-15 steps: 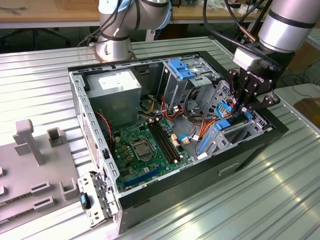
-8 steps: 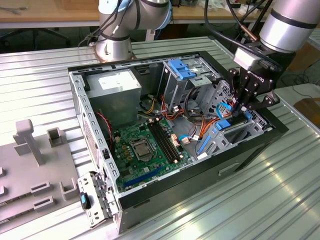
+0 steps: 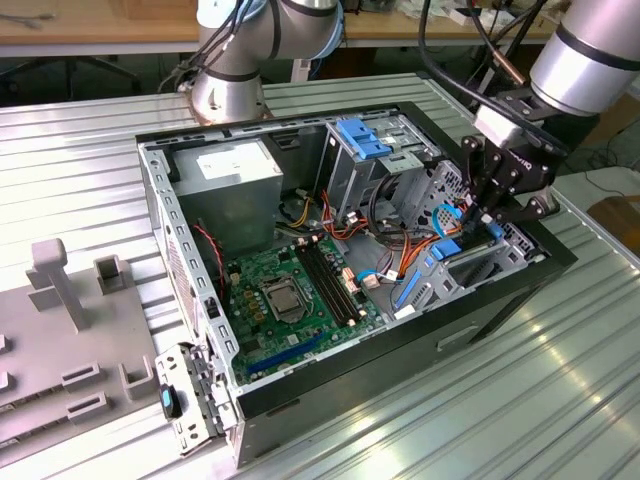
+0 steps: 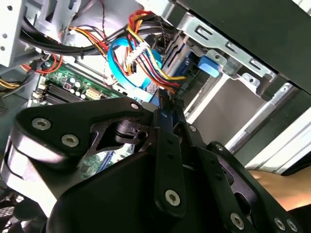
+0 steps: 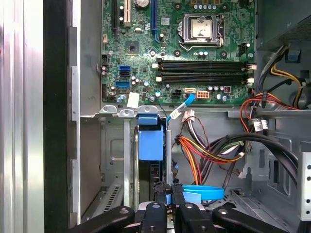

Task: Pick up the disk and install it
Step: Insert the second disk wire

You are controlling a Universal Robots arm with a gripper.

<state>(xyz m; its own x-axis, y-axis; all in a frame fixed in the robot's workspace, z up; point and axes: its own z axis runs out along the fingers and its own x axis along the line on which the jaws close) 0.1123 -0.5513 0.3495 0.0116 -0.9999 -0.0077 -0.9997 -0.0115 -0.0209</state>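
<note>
one gripper pinches the disk inside the drive cage.

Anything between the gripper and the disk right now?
Nothing: in the first wrist view the gripper sits closed on the edge of the disk, which stands upright in its bay beside the motherboard.

Silver-grey arm, black band, black cables; matte black linkage tool, silver screws.
</note>
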